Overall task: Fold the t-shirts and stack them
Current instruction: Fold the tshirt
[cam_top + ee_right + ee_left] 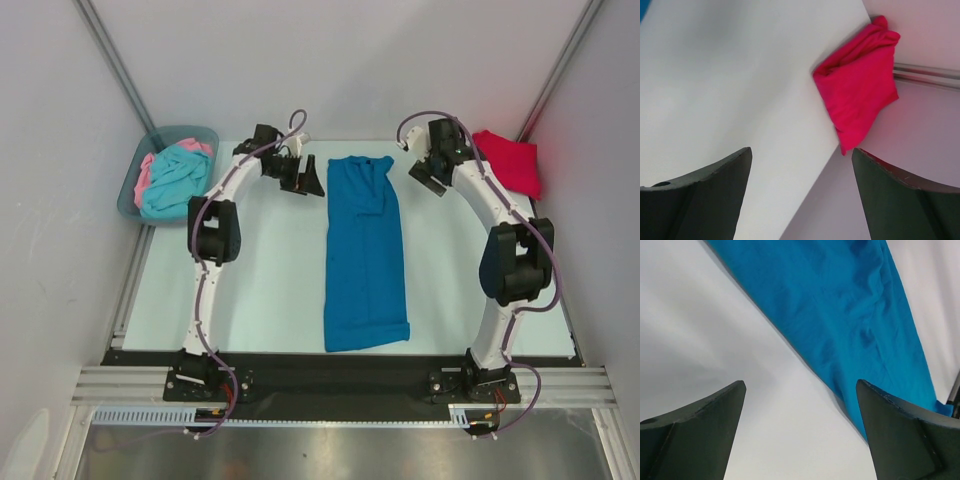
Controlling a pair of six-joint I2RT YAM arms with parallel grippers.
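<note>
Left hand (800,430) open beside blue t-shirt (366,250), its long axis running near-to-far.

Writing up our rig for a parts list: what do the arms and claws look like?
The left arm and right arm have white tube links, bulky black joints and looping purple-grey cables. The left claw and right claw are black, each with two wedge-shaped fingers.

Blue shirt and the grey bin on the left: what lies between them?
The left arm and open left gripper, above bare table; the top view shows it.
</note>
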